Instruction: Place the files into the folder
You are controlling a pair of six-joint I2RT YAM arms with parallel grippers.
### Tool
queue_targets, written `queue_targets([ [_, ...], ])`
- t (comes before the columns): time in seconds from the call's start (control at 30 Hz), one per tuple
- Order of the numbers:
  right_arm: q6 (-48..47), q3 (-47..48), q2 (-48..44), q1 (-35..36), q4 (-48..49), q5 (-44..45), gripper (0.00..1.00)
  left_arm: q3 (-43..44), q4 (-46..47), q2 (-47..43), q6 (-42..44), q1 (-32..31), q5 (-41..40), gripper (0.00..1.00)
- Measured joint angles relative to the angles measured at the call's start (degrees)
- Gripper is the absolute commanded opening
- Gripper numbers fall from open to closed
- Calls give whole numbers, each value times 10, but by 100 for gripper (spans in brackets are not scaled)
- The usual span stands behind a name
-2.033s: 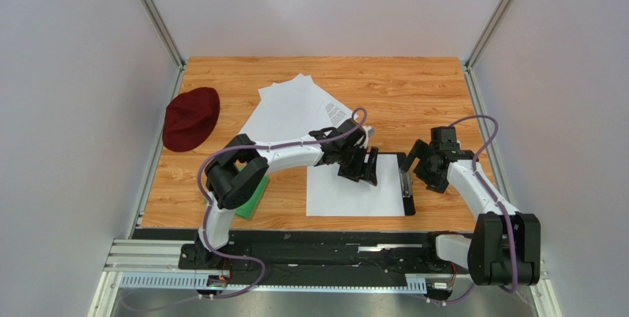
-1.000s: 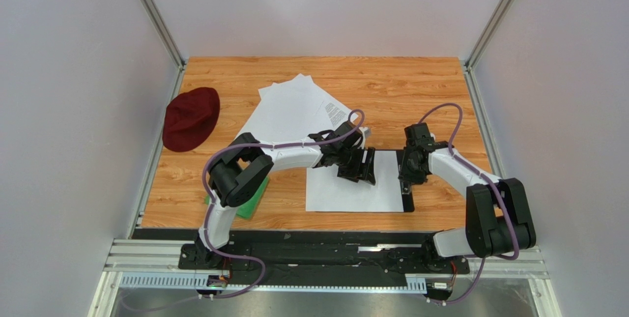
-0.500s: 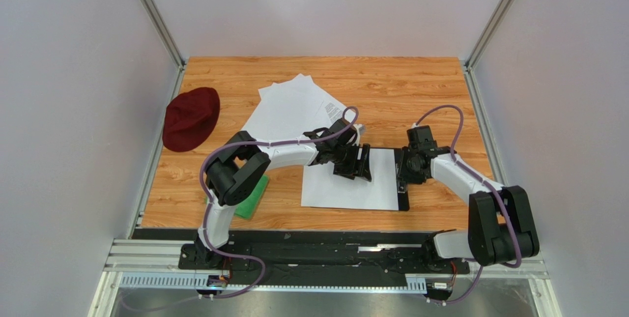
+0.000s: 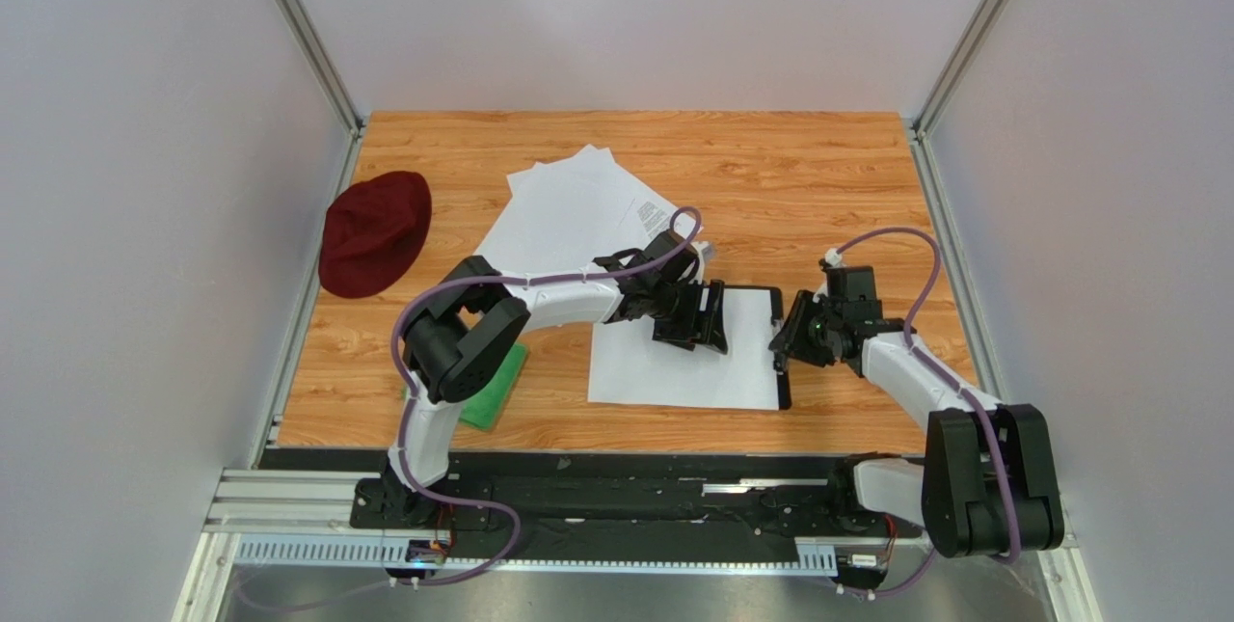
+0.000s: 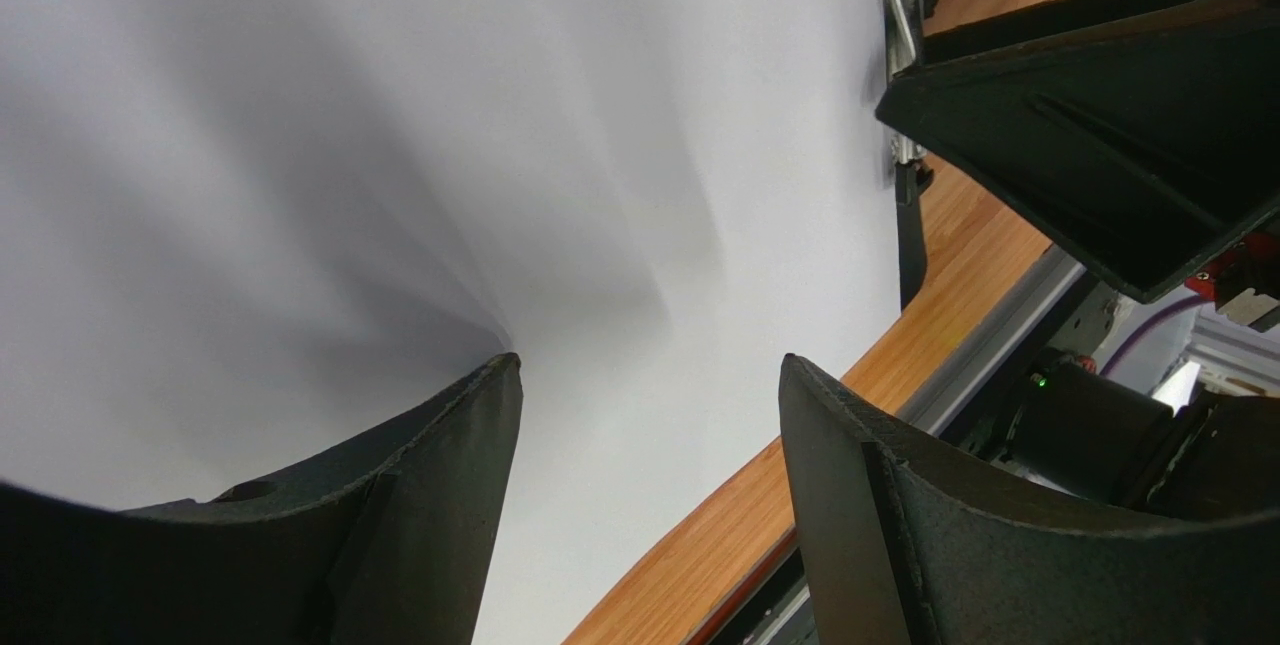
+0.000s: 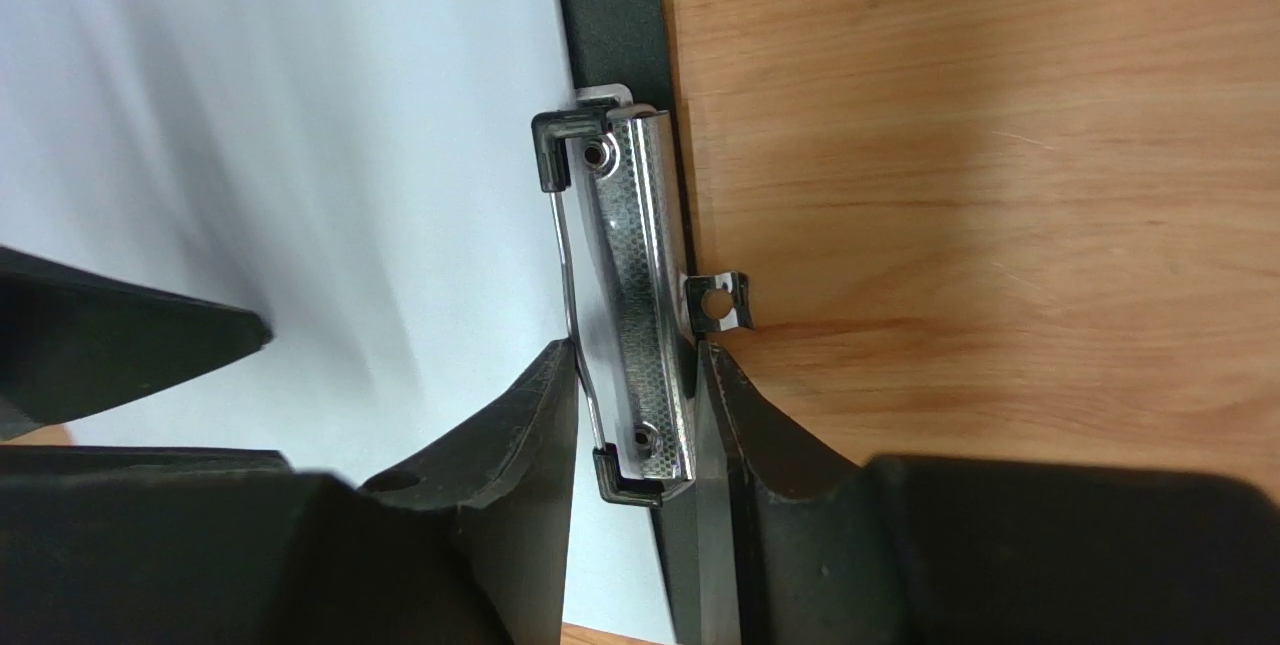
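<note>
Since the right wrist view is the sharpest, starting there: the right gripper [image 6: 634, 360] is clenched on the folder's metal clip [image 6: 639, 240], one finger against each long side of it. The folder [image 6: 609, 0] looks like a thin matte black board. Only a narrow black strip shows along the right and top edges of the white sheet [image 4: 681, 369] lying on it, and the rest is covered.

The left gripper [image 5: 646, 368] is released, jaws apart. Its fingertips [image 5: 504, 375] rest on that same sheet near its middle, and the paper puckers in soft creases fanning out from one tip. Up close the sheet is plain white and a bit blurry, cut off by the frame.

Can't tell whether the sheet's edge is actually tucked under the clip – it runs right up to the wire.

So the folder, at lower centre of the table [image 4: 811, 174], holds that one sheet that I can see. The other files [image 4: 572, 210] sit fanned out at upper centre, one showing a small block of print [image 4: 652, 222]. A dark red hat [image 4: 374, 232] sits at far left, and a green cloth [image 4: 497, 388] is mostly hidden under the left arm.
</note>
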Motion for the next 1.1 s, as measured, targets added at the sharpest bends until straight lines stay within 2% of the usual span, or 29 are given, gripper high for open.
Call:
queue_targets([
  [0.17, 16, -15, 0, 0, 36, -43, 0, 2, 9, 6, -2, -2, 12, 74],
  [0.5, 17, -9, 4, -1, 22, -47, 1, 14, 4, 14, -2, -2, 20, 74],
  [0.57, 17, -1, 8, 0, 5, -43, 6, 15, 3, 14, -1, -2, 19, 74],
  [0.6, 16, 6, 13, 2, -6, -42, 18, 15, 3, 14, -1, -2, 18, 74],
  [0.7, 14, 24, 30, 8, -28, -35, 39, 15, 3, 14, -1, -2, 18, 75],
  [0.8, 14, 35, 40, 17, -38, -24, 50, 15, 3, 14, -1, -2, 18, 78],
  [1.0, 16, 60, 63, 32, -51, -17, 59, 15, 5, 11, 0, -2, 23, 84],
  [1.1, 13, 68, 67, 37, -56, -14, 60, 15, 2, 7, 4, -2, 20, 87],
])
